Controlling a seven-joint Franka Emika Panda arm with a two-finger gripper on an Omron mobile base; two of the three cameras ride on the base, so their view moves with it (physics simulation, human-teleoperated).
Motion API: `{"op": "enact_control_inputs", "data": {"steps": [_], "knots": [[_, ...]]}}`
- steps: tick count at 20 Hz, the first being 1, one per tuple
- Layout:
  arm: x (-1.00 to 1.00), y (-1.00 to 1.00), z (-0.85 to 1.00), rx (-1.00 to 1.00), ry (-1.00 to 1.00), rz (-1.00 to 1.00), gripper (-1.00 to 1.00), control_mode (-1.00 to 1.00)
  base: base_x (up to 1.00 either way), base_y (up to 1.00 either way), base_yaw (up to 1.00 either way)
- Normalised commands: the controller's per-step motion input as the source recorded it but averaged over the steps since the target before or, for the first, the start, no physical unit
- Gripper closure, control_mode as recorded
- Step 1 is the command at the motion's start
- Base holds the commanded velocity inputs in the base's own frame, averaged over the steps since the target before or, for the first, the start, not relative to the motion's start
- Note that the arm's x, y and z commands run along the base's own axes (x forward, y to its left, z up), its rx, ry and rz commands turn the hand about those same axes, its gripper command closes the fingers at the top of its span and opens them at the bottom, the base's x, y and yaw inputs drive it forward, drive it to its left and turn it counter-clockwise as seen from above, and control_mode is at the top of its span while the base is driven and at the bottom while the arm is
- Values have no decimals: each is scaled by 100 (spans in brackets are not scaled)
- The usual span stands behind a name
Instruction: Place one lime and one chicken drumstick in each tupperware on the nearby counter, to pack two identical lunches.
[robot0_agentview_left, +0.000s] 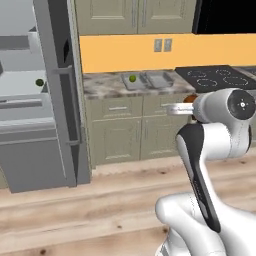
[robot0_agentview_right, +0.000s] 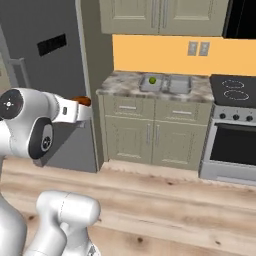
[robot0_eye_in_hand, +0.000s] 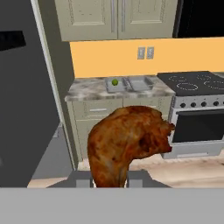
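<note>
Drumstick (robot0_eye_in_hand: 127, 142) pinched in claw (robot0_eye_in_hand: 109, 181); lime (robot0_eye_in_hand: 115, 82) in left tupperware (robot0_eye_in_hand: 114, 85) on counter (robot0_eye_in_hand: 87, 91).

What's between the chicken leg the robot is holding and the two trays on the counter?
Nothing but open air and wood floor. In the hand view, the drumstick sits gripped, far from the trays on the counter.

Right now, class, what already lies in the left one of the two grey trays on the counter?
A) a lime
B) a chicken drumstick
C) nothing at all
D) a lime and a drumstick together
A: a small green lime sits alone in the left tray, the right tray holds nothing, and the chicken drumstick is held in the gripper, away from the counter.
</note>
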Motion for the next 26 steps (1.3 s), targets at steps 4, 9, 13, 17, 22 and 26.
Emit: {"op": "enact_control_inputs", "data": {"steps": [4,9,13,17,22,26], "knots": [[0,0,0,0,0,0,100,100,31,-24,0],[0,0,0,0,0,0,100,100,69,-2,0],[0,0,0,0,0,0,100,100,88,-7,0],[0,0,0,0,0,0,100,100,84,-22,0],[0,0,0,0,0,0,100,100,84,-26,0],[0,0,0,0,0,0,100,100,76,-38,0]]}}
